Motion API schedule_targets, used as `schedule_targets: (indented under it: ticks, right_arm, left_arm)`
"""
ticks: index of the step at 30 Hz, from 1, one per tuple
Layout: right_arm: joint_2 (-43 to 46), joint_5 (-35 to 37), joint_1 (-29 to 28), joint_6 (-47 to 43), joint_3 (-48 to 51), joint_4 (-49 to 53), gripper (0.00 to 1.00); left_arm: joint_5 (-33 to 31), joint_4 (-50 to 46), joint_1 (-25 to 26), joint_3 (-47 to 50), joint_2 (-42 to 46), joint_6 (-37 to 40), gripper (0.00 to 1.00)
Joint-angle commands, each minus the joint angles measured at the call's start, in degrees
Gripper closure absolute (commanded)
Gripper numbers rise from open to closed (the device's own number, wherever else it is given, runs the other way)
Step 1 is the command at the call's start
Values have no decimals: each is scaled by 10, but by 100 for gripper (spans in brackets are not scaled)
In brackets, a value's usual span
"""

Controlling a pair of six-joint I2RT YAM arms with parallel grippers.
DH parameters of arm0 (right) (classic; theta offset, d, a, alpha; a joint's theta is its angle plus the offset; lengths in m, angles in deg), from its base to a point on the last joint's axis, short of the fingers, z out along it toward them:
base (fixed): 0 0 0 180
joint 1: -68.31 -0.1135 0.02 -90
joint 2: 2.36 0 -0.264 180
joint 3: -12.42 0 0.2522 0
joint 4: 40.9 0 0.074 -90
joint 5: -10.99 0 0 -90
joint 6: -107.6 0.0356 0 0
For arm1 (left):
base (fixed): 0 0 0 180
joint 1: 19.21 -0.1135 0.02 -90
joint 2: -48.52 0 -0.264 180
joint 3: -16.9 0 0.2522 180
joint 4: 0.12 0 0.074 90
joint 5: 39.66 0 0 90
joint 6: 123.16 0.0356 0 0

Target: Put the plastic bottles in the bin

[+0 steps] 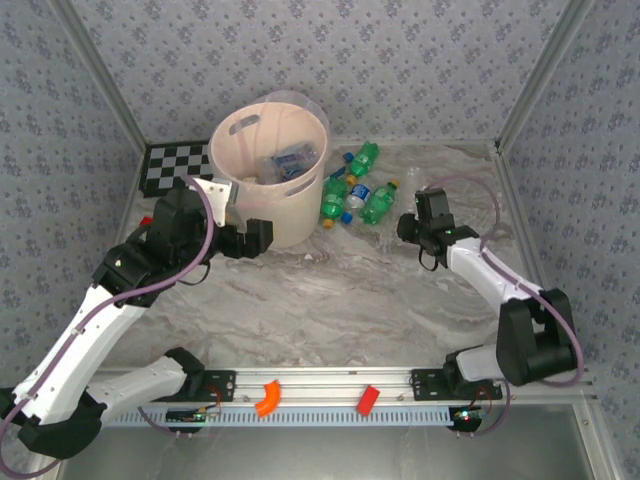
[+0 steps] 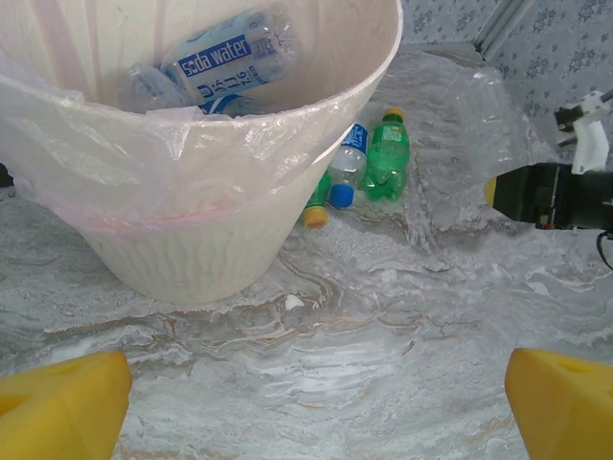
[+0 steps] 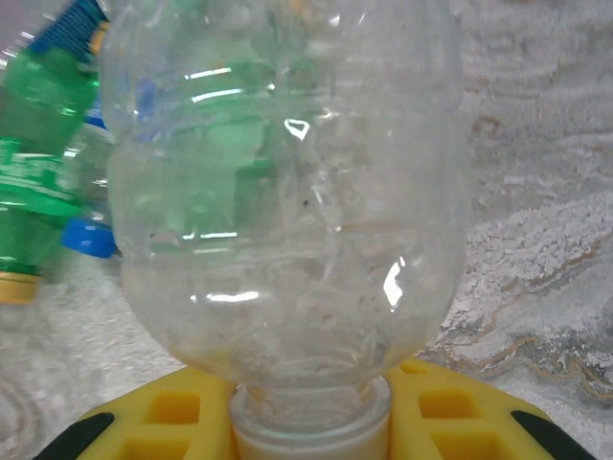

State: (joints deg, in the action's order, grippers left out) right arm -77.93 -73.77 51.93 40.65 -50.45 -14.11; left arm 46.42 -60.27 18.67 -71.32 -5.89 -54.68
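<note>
Marble tabletop (image 1: 350, 295) — right end effector (image 1: 408, 228) clamped on clear bottle (image 3: 287, 192), arm extended; left end effector (image 1: 260, 238) gaping beside bin (image 1: 290, 212).

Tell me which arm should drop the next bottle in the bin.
Left: the right claw grips a clear bottle by the neck; the left claw hangs open, empty, beside the bin.

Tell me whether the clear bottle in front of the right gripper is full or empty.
Empty. The clear plastic bottle shows no liquid line, and the green plastic bottle behind it shows straight through its walls.
</note>
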Motion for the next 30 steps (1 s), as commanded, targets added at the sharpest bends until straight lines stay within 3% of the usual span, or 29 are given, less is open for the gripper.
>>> schedule_targets:
  ticks: [1,8,18,24,30]
  right_arm:
    - [61,26,-31,-22,5,9,71]
    - [157,63,-170,-87,-22,-14,70]
    - [136,105,-376,-152,-116,-31,71]
    - [107,115,-439,-171,-156,-34,71]
    - [92,121,-460,-177,-167,-45,70]
  left_arm:
    - [1,25,2,-7,10,-15,0]
    - [60,80,1,-4,19,-55,4]
    - [138,200,0,-8,-10,-111,9]
    - [160,241,0,-18,-41,-123,10]
    - [180,278,2,-18,-60,-139,13]
